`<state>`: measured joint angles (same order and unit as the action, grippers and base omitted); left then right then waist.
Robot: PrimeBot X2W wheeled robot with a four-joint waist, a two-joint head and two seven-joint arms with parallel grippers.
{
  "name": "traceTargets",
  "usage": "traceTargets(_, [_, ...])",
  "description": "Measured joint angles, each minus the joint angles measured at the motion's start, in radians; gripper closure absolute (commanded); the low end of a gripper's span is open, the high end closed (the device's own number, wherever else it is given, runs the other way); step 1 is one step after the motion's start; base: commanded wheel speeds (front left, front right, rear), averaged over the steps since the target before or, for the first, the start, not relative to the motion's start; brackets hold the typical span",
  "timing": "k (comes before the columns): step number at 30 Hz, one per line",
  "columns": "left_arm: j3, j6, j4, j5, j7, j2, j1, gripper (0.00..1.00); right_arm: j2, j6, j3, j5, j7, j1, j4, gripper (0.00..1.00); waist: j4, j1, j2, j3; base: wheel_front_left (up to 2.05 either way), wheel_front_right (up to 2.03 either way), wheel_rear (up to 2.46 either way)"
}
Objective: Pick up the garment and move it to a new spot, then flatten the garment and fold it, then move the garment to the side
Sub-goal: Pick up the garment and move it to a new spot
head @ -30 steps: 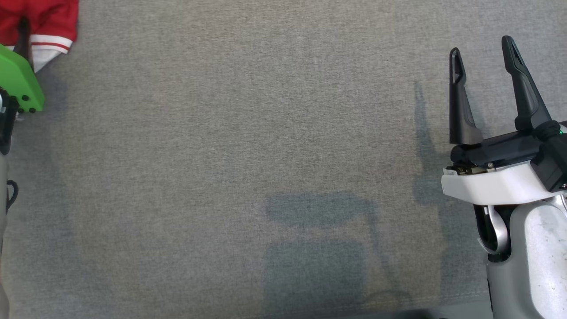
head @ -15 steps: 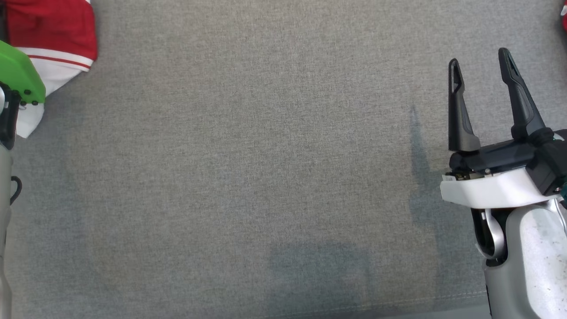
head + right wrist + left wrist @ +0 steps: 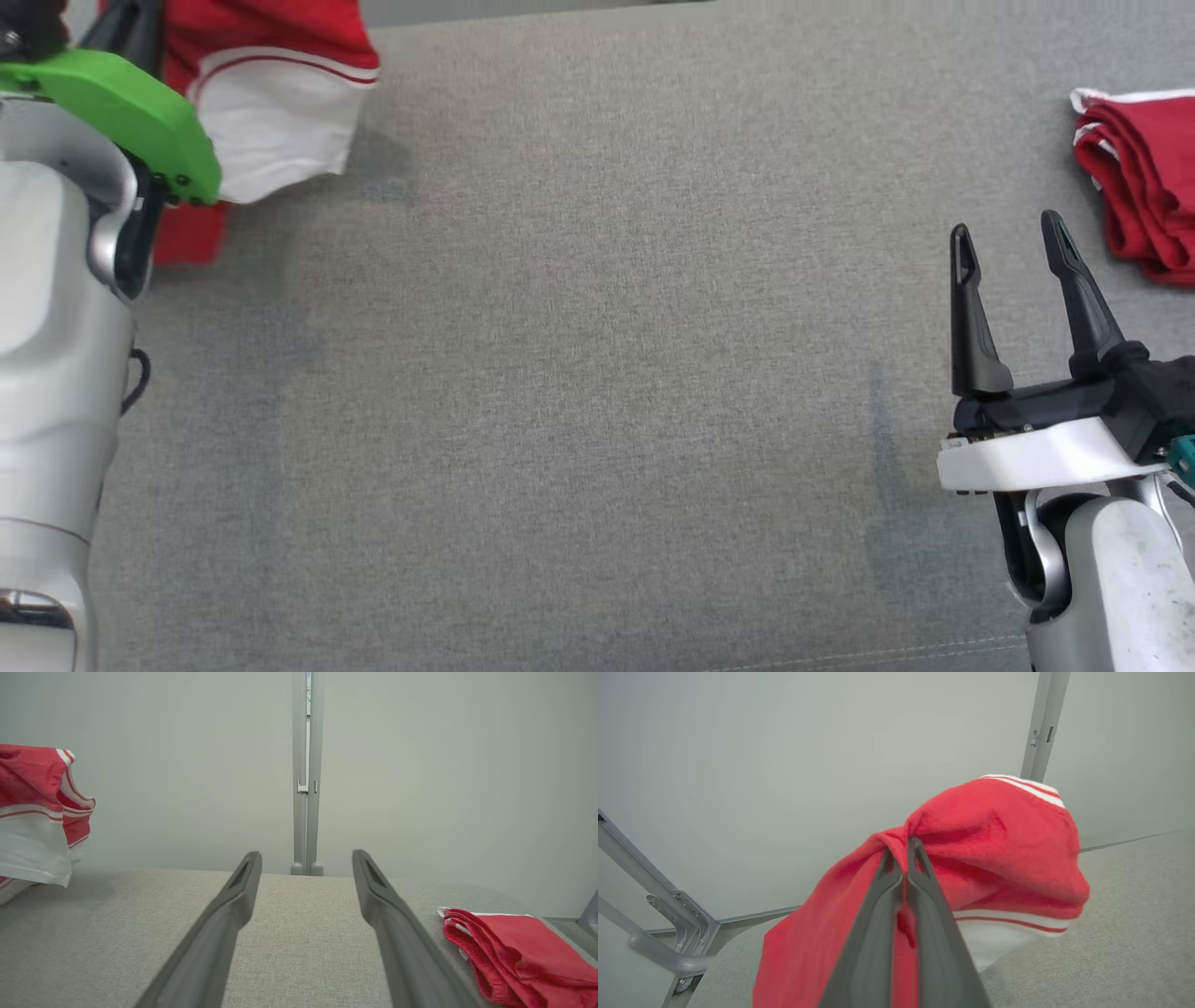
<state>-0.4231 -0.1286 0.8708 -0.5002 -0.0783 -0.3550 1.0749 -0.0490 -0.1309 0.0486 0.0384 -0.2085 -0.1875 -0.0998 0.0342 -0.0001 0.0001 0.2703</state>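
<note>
Fabric, grey and woven, covers the flat surface (image 3: 597, 392) across the head view, with a stitched seam (image 3: 896, 651) near its close edge toward 5 o'clock. At 4 o'clock the right gripper (image 3: 1005, 224) sits over this surface, its two dark fingers spread wide with nothing between them. At 9 o'clock the pale left forearm (image 3: 56, 373) leads up to a green cover (image 3: 131, 107) at the wrist. Past that, at 10 to 11 o'clock, hangs the garment (image 3: 275, 121), red with a white band and a thin red stripe. In the left wrist view the left gripper (image 3: 901, 847) has its fingers pressed together on a bunched fold of the red cloth. Whether the lowest folds touch the surface cannot be told. At 2 o'clock a second red piece (image 3: 1134, 187), white-edged and folded, lies on the surface, well apart from the held one.

Behind the far edge stands a plain pale wall (image 3: 140, 765). A grey post (image 3: 306, 765) runs up it at 12 o'clock in the right wrist view, and a grey bracketed frame (image 3: 672, 947) shows at 8 o'clock in the left wrist view.

Counted: two grippers, two red cloth pieces, one green cover.
</note>
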Motion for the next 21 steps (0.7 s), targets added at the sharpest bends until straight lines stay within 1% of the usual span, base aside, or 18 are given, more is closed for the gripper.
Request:
traceTargets(4, [-0.051,0.000,-0.089,-0.049,0.019,0.021,-0.050,1.00,0.000,0.000,0.007,0.012,-0.004,0.025,0.005,0.00,-0.001,0.0000,0.0000,-0.058,0.00,0.00,0.00])
traceTargets(8, [-0.080,0.000,-0.182,-0.079,0.030,0.040,-0.106,1.00,0.000,0.000,0.017,0.019,-0.006,0.054,0.007,0.00,-0.004,0.0000,0.0000,-0.109,0.00,0.00,0.00])
traceTargets(10, [-0.097,0.000,-0.228,-0.089,0.039,0.062,-0.147,1.00,0.000,0.000,0.021,0.021,-0.006,0.066,0.007,0.00,-0.007,0.0000,0.0000,-0.129,0.00,0.00,0.00])
traceTargets(14, [-0.133,0.007,-0.315,-0.117,0.060,0.134,-0.233,1.00,0.000,0.000,0.024,0.030,-0.009,0.086,0.006,0.00,-0.017,0.0000,0.0000,-0.154,0.00,0.00,0.00])
traceTargets(15, [-0.133,0.007,-0.315,-0.117,0.060,0.134,-0.233,1.00,0.000,0.000,0.024,0.030,-0.009,0.086,0.006,0.00,-0.017,0.0000,0.0000,-0.154,0.00,0.00,0.00])
traceTargets(18, [-0.169,0.026,-0.351,-0.123,0.065,0.194,-0.300,1.00,0.000,0.000,0.016,0.040,-0.009,0.090,0.006,0.00,-0.032,0.0000,0.0000,-0.157,0.00,0.00,0.00])
traceTargets(21, [-0.203,0.045,-0.350,-0.124,0.056,0.247,-0.347,1.00,0.000,0.000,0.005,0.049,-0.010,0.089,0.008,0.00,-0.052,0.0000,0.0000,-0.151,0.00,0.00,0.00])
